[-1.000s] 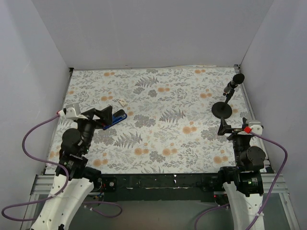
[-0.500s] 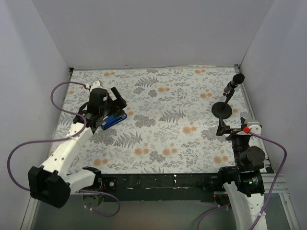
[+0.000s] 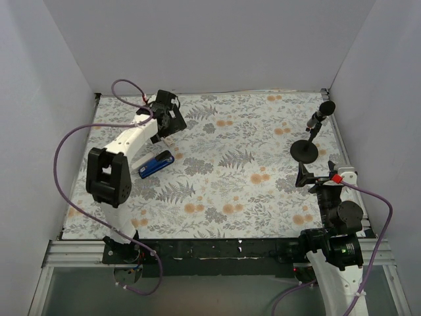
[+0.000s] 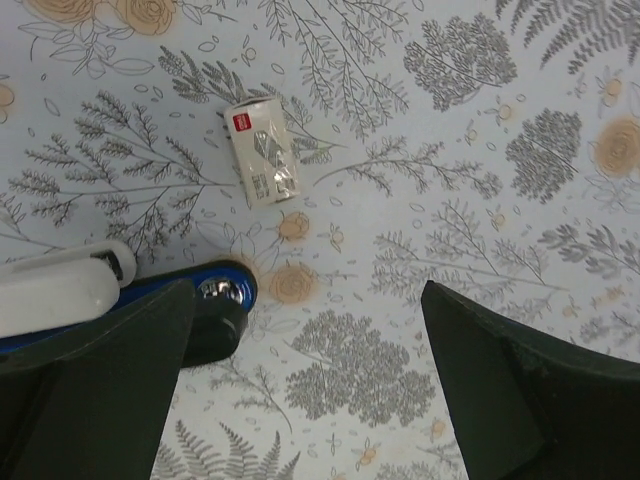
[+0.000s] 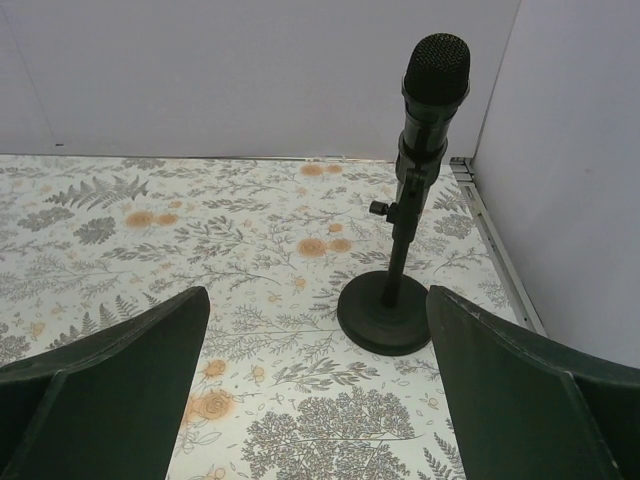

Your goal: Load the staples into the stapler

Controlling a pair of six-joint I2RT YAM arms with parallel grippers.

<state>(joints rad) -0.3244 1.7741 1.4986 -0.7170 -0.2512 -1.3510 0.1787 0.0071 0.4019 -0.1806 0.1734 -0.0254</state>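
The right fingers [image 5: 100,390] were held spread wide and empty, well to the right of the stapler [image 3: 156,164], presumably parked clear of the work. The stapler was seen lying on the counter [image 3: 230,191]. Just beyond the stapler, apart from it, the staples [image 4: 262,152] were laid flat, and the left fingers [image 4: 520,390] were spread wide and empty above them, likely for a pickup.

The stapler [image 3: 156,164] lay on the left half of the table [image 3: 217,191]. The staples [image 4: 262,153] lay just behind the stapler, apart from it. The microphone stand [image 3: 304,150] stood far to the stapler's right.
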